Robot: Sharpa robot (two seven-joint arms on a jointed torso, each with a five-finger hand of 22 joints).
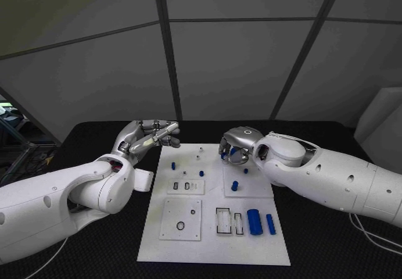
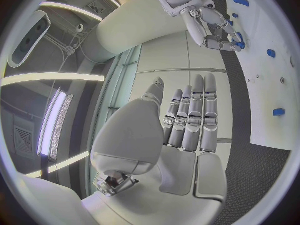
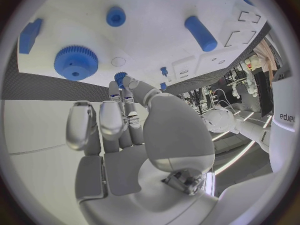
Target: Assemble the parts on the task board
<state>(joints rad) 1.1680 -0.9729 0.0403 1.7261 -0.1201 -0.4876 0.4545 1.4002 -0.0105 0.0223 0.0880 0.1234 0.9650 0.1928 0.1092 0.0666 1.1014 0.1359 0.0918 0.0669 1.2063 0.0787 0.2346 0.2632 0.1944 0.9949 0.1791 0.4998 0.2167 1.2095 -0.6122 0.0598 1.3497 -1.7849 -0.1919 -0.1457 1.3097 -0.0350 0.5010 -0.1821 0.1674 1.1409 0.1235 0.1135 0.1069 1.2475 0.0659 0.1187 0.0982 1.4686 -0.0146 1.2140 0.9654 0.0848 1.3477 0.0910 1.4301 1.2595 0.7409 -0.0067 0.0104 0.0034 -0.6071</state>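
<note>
Your right hand (image 1: 237,145) seems to pinch a small gear (image 3: 120,78), rigid and light; hold its rim. Left hand (image 1: 151,137) hovers empty, fingers straight.

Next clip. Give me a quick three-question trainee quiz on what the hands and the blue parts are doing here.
1. True or false: the left hand holds a blue part.
2. What does the right hand pinch at its fingertips? A) a small blue part B) a screwdriver C) nothing
3. Fill in: the two long blue cylinders lie side by side on the task board, in its near ____ part (robot's own side).
Key: 1 false, its fingers hold nothing; 2 A; 3 right.
</note>
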